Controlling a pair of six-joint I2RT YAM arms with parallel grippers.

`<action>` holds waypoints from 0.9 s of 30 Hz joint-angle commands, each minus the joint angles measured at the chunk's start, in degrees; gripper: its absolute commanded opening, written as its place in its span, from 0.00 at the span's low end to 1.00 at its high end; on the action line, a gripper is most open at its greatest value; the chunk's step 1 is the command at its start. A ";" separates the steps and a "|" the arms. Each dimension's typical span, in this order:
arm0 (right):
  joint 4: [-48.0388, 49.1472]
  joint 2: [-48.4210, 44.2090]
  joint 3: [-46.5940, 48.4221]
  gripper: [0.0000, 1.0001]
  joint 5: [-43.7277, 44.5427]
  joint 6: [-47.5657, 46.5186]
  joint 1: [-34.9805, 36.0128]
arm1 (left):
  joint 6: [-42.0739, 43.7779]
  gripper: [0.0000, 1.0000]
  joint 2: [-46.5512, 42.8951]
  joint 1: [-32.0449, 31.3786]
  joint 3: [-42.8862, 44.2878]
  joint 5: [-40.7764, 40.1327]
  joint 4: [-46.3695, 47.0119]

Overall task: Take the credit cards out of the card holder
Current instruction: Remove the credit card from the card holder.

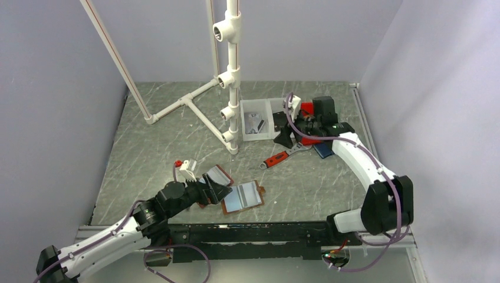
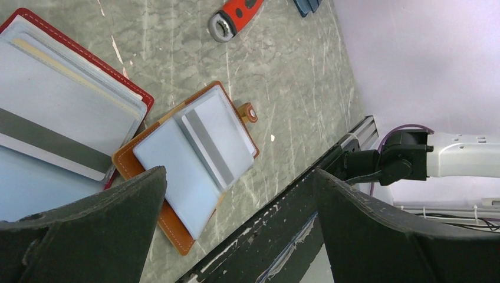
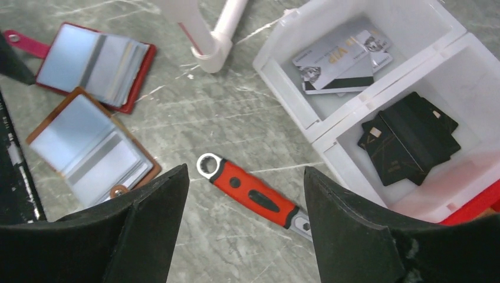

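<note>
Two card holders lie open on the table. The red one (image 1: 217, 175) and the brown one (image 1: 243, 197) both show grey cards in clear sleeves. My left gripper (image 1: 217, 190) is open and empty, low over the red holder's near edge. In the left wrist view the red holder (image 2: 65, 118) is at the left and the brown holder (image 2: 188, 156) lies between my fingers (image 2: 88, 236). My right gripper (image 1: 284, 137) is open and empty above the wrench, beside the tray. The right wrist view shows both holders, red (image 3: 97, 59) and brown (image 3: 88, 150), far off to the left.
A white two-part tray (image 1: 266, 106) holds silver cards (image 3: 339, 59) and black cards (image 3: 410, 135). A red-handled wrench (image 3: 253, 194) lies in front of it. A white pipe frame (image 1: 233, 76) stands at the back. A blue object (image 1: 323, 150) lies under the right arm.
</note>
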 commanded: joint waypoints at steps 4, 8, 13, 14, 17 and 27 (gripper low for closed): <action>7.70 -7.48 -8.53 0.77 -15.64 -5.24 -3.15 | 3.01 0.99 1.85 0.02 6.30 -1.36 -4.47; 5.75 -6.42 -9.86 0.78 -19.97 -9.77 -3.17 | 4.64 0.99 4.30 -0.02 9.94 -2.40 -8.46; -1.17 -4.82 -9.80 0.78 -21.51 -21.90 -2.36 | 4.47 0.99 7.89 0.03 13.09 -2.10 -12.40; -1.73 -4.78 -10.24 0.78 -21.41 -23.61 -1.79 | 3.93 0.99 8.57 0.04 13.21 -1.95 -12.76; -2.96 -4.71 -11.44 0.79 -20.96 -28.07 0.13 | 3.17 1.00 11.00 0.03 14.14 -2.98 -13.07; -5.89 0.00 -10.93 0.78 -12.44 -33.83 8.21 | 3.10 0.97 21.04 0.00 17.76 -3.35 -12.70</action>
